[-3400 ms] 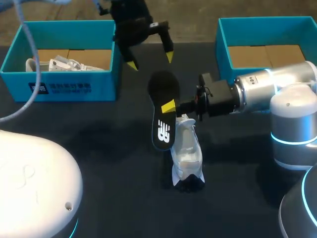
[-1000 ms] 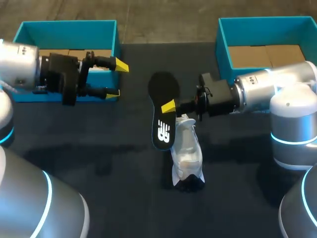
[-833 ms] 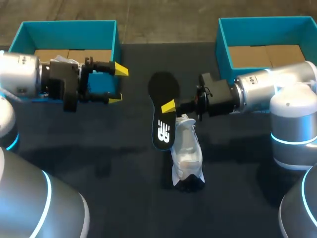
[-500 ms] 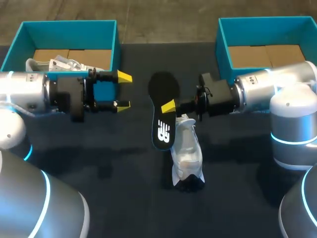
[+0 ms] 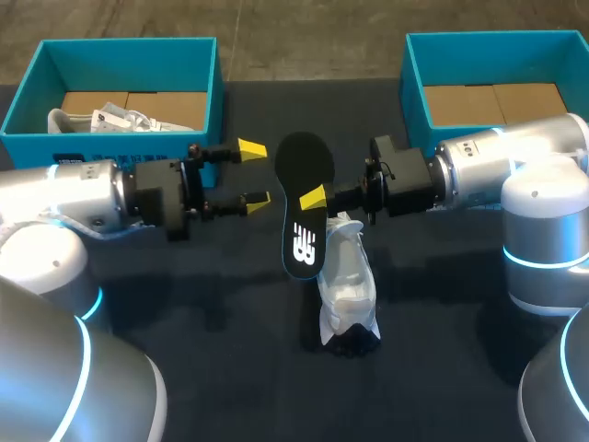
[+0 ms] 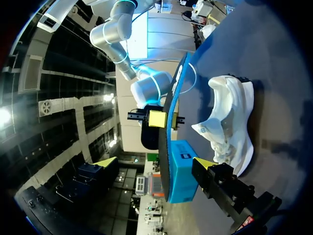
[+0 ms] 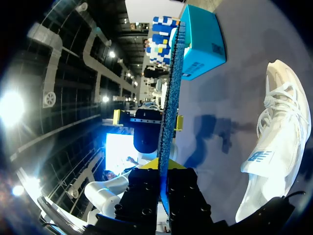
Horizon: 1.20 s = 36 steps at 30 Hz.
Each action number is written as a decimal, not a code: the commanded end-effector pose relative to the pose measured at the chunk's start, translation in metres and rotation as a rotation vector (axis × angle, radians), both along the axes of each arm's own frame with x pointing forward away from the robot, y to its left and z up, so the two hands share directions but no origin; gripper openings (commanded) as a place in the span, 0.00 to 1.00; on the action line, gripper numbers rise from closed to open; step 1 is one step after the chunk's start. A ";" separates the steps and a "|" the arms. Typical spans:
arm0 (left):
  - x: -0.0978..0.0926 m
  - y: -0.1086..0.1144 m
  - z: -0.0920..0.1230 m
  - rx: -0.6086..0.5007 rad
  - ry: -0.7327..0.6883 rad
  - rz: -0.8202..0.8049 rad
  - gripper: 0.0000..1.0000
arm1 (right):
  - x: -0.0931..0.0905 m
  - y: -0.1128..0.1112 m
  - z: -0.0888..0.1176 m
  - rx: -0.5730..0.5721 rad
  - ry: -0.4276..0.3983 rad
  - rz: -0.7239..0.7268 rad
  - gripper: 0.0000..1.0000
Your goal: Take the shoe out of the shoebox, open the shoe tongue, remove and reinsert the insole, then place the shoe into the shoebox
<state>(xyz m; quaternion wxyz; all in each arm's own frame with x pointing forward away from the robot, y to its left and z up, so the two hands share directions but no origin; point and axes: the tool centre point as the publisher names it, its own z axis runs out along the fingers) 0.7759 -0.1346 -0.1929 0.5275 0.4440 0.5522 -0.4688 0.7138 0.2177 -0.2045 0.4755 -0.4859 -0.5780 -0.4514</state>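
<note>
Right gripper [image 5: 315, 197] clenched on black insole [image 5: 302, 221], held off table [image 5: 202, 368]; white shoe [image 5: 347, 285] on table just beside insole, outside both boxes; left gripper [image 5: 255, 173] released, fingers spread, near insole's far side, not touching; left box [image 5: 120, 48] holds second shoe [image 5: 115, 120]; right box [image 5: 488, 41] behind right arm.

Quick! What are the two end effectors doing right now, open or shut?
Left end effector: open, holding nothing.
Right end effector: shut on the insole.
</note>
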 end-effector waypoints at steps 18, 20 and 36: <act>0.003 -0.043 -0.010 -0.029 -0.019 0.023 0.63 | 0.000 0.001 0.000 -0.001 0.001 -0.002 0.00; 0.003 -0.044 -0.010 -0.028 -0.023 0.032 0.52 | 0.000 0.001 0.000 -0.001 0.001 -0.002 0.00; 0.007 -0.049 -0.015 -0.006 -0.028 0.032 0.34 | 0.000 0.001 0.000 -0.001 0.001 -0.002 0.00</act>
